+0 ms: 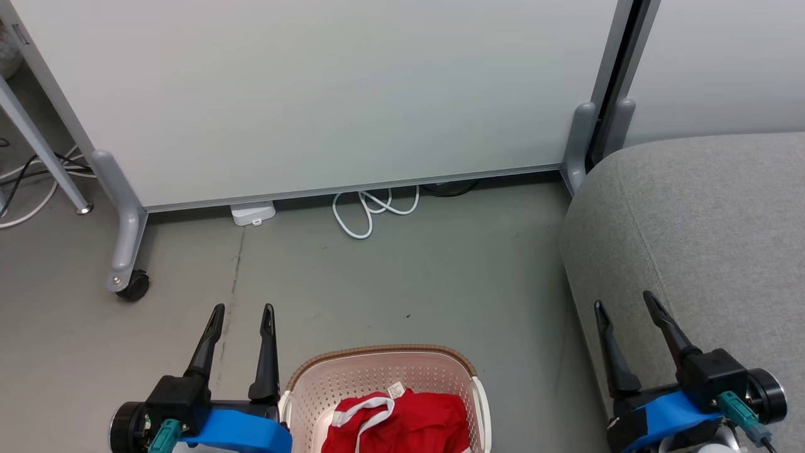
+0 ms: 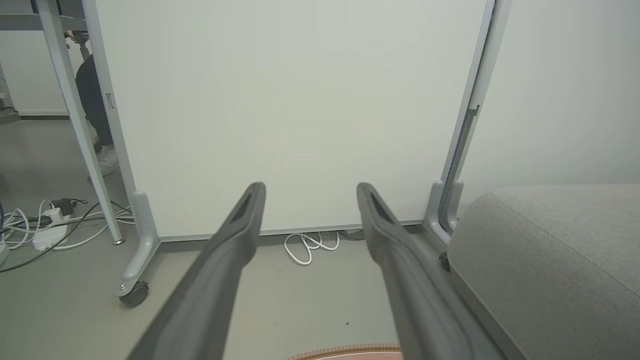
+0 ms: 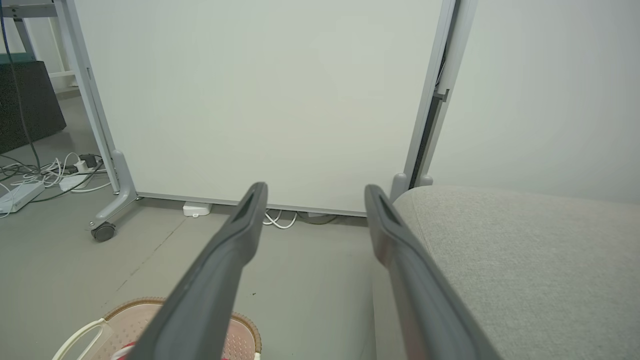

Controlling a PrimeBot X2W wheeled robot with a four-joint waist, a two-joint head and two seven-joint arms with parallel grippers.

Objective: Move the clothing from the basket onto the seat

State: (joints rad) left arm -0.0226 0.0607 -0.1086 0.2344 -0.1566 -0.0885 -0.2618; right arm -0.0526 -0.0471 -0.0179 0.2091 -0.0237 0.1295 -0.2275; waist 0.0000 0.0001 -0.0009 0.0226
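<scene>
Clothing (image 1: pixel 409 420) in basket (image 1: pixel 383 350) shows white label (image 1: pixel 395 390), lettering unreadable.

Clothing (image 1: pixel 402 420): bright red fabric with white stripe trim and a small white label, crumpled in a heap inside the basket.
Basket (image 1: pixel 365 377): cream perforated plastic, brown woven-look rim, upright on the floor, left of the seat and apart from it.
Seat (image 1: pixel 710 220): large light-grey upholstered cushion with a rounded corner and a stitched seam.
</scene>
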